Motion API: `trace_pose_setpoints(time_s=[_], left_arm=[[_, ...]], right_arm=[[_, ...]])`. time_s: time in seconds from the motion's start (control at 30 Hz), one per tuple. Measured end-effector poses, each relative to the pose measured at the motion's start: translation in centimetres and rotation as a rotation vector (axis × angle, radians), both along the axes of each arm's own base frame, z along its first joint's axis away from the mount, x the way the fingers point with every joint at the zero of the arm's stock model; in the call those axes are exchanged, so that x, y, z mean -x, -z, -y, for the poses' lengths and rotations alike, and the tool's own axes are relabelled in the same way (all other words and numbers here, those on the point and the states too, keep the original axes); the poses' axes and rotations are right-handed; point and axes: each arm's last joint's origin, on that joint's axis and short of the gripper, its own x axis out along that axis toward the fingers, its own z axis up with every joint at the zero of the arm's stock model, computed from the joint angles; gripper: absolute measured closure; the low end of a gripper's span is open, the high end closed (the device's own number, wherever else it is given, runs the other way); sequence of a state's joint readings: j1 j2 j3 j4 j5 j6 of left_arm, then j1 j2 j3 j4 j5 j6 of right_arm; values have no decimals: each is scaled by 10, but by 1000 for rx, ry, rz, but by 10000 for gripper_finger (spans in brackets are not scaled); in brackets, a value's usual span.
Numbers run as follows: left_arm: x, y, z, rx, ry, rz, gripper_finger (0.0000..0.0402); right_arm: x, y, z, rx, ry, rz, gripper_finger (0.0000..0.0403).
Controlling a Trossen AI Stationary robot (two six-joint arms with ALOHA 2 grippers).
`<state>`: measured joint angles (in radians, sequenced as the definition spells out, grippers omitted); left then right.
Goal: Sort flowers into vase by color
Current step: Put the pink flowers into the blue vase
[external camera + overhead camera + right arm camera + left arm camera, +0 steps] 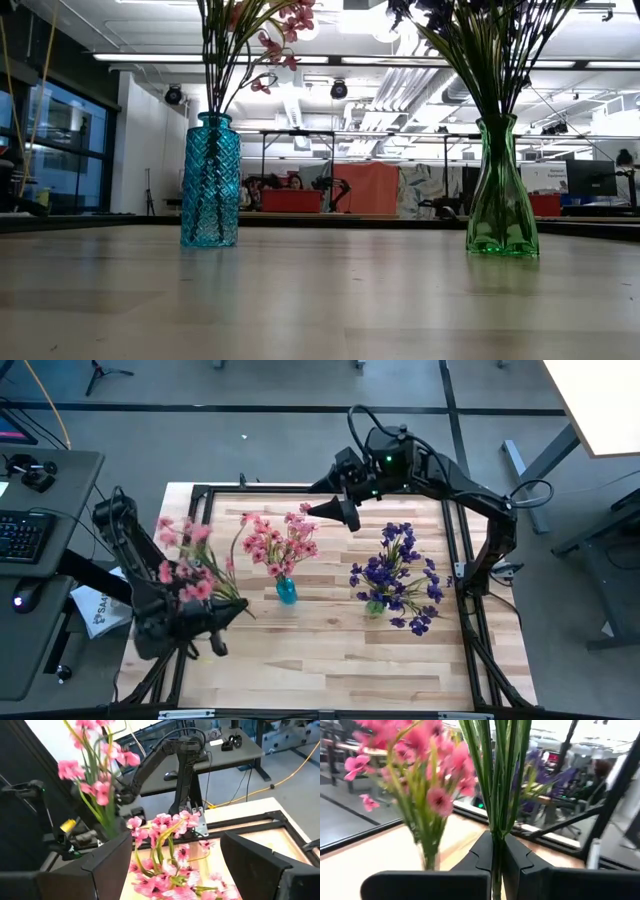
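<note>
My left gripper (232,612) is at the table's left side, shut on a pink flower sprig (186,565) whose blossoms lean toward the far left. A blue vase (287,592) stands mid-table on its base and holds pink flowers (280,540). Right of it, a green vase (375,607) holds purple flowers (402,575). My right gripper (347,512) hangs open above the table's far side, beyond the blue vase, with nothing between its fingers (255,865). The low view shows both vases (210,180) (500,190) and neither gripper. My left gripper pinches a bundle of thin green stems (496,837) between its two fingers. The fingers reach in about level and lie across the stems. The sprig rises from the hold with its blossoms uppermost, tilted and lifted clear of the table.
A black frame (462,560) borders the wooden tabletop. A side desk with a keyboard (22,535) stands off the table's left edge, and a white card (100,610) lies by the left arm's base. Bare wood (330,670) lies near the front edge.
</note>
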<state>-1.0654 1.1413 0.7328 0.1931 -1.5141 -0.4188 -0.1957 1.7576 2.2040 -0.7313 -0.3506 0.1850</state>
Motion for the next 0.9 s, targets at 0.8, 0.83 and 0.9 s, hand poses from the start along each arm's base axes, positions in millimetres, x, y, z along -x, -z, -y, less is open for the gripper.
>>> trace_pose_setpoints(time_s=[0.8,0.83,0.9], left_arm=[[15,48,-110,-214,403,53,401],[14,49,-113,-255,393,37,401],[10,52,-117,-369,399,2,401]], right_arm=[[-13,-5,-29,-44,208,72,105],[-13,-5,-30,-44,206,71,105],[-13,-5,-31,-43,207,69,105]])
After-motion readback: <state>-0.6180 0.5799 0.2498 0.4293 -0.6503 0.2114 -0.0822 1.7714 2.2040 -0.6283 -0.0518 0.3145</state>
